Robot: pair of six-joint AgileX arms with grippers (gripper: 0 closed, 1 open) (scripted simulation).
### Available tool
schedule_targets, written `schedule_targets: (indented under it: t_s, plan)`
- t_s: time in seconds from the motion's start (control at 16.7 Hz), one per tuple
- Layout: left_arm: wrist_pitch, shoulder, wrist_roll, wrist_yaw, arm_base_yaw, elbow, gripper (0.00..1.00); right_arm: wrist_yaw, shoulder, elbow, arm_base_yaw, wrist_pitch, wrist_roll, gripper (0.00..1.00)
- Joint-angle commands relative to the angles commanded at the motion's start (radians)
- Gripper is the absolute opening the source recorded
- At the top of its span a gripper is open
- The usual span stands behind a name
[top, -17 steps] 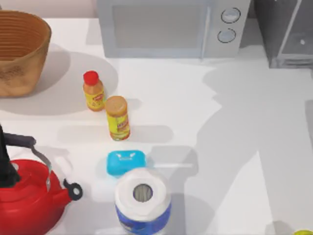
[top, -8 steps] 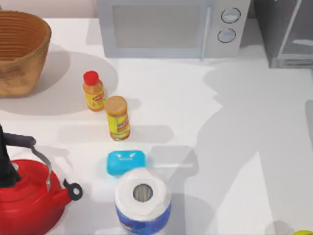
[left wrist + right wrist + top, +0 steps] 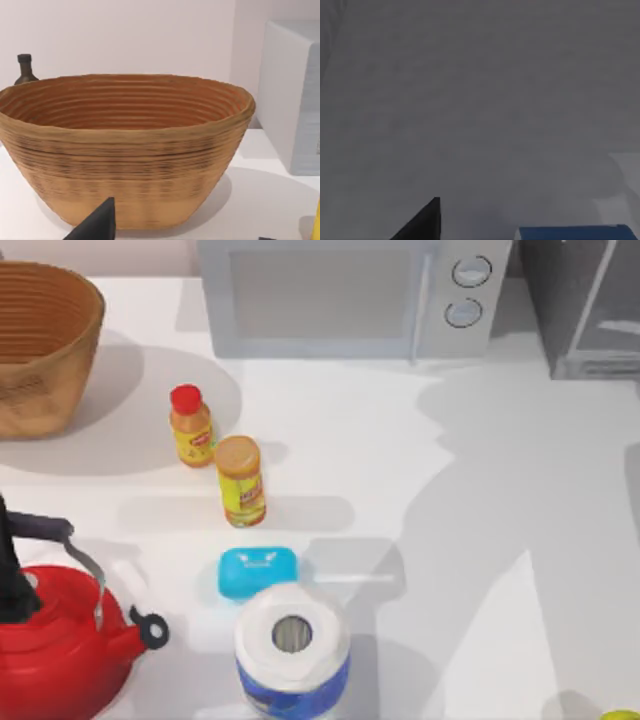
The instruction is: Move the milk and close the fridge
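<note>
Right claw (image 3: 485,234) sits close against a plain grey surface, probably part of the fridge, though that cannot be confirmed. Whether this claw is wide, narrow or holding anything cannot be told. A flat blue strip at the edge of the right wrist view is the top of the milk (image 3: 575,233). It lies right at the claw, very near the camera. Whether the two are touching is not visible. Only that top edge of the carton shows, level in the picture, so it is probably upright, but its long axis cannot be read for certain.

Seen from above, the fridge (image 3: 585,310) is the dark grey cabinet at the far right corner of the table, only partly in view, just right of the microwave (image 3: 345,295).

Judging by this, the right arm is by far the nearer one to both the milk and the fridge, so the coming move likely falls to it.

Left claw (image 3: 185,236) is parked on the left side, spread wide, with nothing in it, facing the basket (image 3: 125,150). A dark bottle (image 3: 24,67) stands behind the basket.

Elsewhere on the table, towards the left and near side, are two small bottles (image 3: 215,455) beside each other, a turquoise box (image 3: 258,570), a paper roll (image 3: 292,650) and a red kettle (image 3: 60,640).
</note>
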Motion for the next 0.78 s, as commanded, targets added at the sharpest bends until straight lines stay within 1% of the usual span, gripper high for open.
schedule_targets:
  t_s: [0.18, 0.36, 0.54, 0.78]
  plan:
    - [0.000, 0.000, 0.000, 0.000, 0.000, 0.000, 1.00, 0.000, -0.062, -0.049, 0.008, 0.000, 0.005, 1.00]
    - [0.000, 0.000, 0.000, 0.000, 0.000, 0.000, 1.00, 0.002, -0.220, -0.170, 0.028, 0.000, 0.013, 1.00]
    - [0.000, 0.000, 0.000, 0.000, 0.000, 0.000, 1.00, 0.008, -0.473, -0.355, 0.055, 0.000, 0.022, 1.00]
    - [0.000, 0.000, 0.000, 0.000, 0.000, 0.000, 1.00, 0.028, -0.935, -0.668, 0.092, -0.002, 0.033, 1.00]
